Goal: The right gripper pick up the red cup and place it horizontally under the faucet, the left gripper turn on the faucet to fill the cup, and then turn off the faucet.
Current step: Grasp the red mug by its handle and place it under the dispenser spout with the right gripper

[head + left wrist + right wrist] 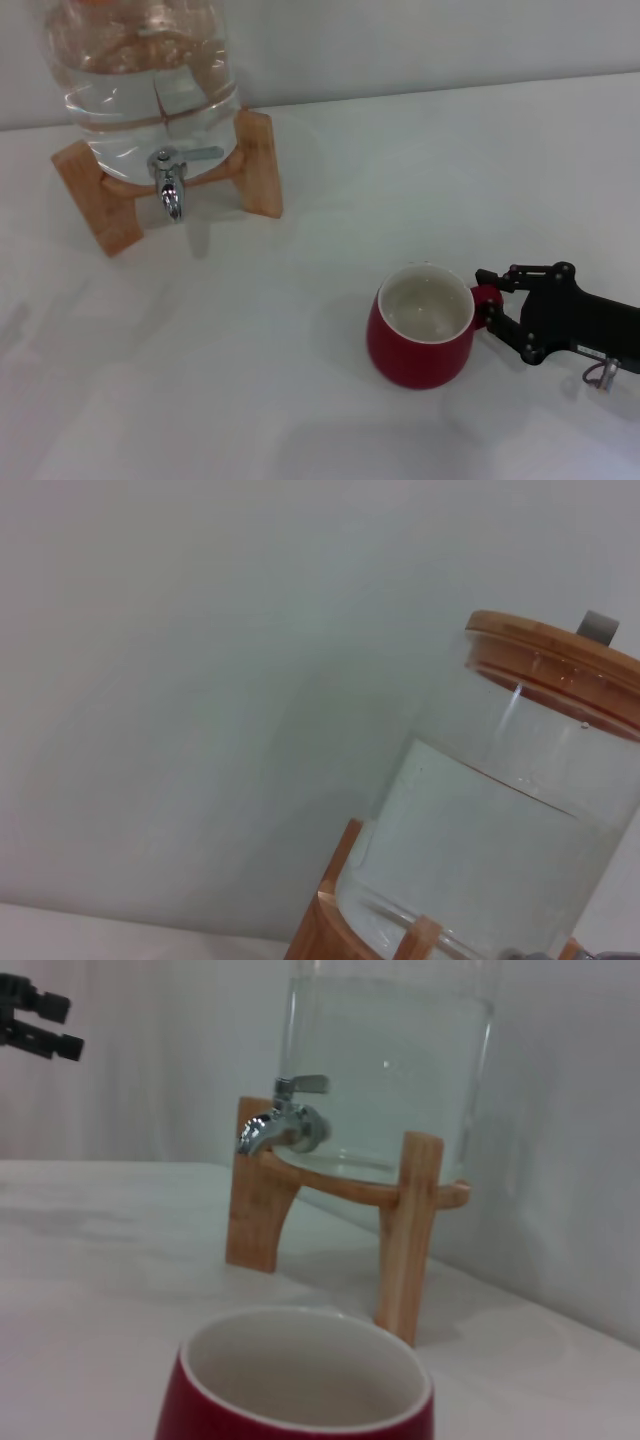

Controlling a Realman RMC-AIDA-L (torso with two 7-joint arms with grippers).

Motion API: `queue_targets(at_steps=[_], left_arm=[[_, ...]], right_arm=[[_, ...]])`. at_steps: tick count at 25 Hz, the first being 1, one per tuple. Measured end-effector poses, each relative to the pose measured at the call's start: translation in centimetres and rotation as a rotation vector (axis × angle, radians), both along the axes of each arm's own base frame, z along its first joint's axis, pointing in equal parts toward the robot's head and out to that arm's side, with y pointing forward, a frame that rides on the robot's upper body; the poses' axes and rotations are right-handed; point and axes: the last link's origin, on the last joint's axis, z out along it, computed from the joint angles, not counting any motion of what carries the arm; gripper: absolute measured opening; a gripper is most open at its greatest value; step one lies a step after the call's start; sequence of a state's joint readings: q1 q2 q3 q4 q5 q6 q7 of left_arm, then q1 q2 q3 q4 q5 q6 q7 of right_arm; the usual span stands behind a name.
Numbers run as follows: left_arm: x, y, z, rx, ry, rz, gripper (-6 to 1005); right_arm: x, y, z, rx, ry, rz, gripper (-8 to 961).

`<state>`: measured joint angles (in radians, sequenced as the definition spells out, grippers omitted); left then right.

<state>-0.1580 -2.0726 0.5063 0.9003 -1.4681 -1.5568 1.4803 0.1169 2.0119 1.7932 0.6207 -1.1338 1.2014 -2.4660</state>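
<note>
The red cup [420, 330] stands upright on the white table at the front right, its white inside empty; its rim also fills the bottom of the right wrist view [300, 1385]. My right gripper [497, 308] reaches in from the right, half open and closing, with its black fingers straddling the cup's red handle. The chrome faucet [172, 186] with its flat lever sticks out of the clear water jar [150, 90] at the back left and also shows in the right wrist view [285, 1125]. My left gripper [72, 1027] shows only in the right wrist view, held in the air away from the faucet, fingers apart.
The jar rests on a wooden stand [262, 165] with legs on each side of the faucet. It has a wooden lid [560, 665]. A white wall rises behind the table.
</note>
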Motion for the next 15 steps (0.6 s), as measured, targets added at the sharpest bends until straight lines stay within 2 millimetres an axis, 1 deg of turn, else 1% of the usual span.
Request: queue_targets(at_steps=[4,10,15], left_arm=[[0.0,0.0,0.0,0.000,-0.001,0.000,883],[0.0,0.0,0.0,0.001,-0.001,0.001,883],[0.0,0.0,0.0,0.000,0.000,0.001,883]], right_arm=[[-0.6,0.0,-0.5,-0.006,0.026,0.015,368],[-1.0,0.0,-0.8,-0.019,0.034,0.030,162],[-1.3,0.0,-0.8,-0.014,0.059,0.034,160]])
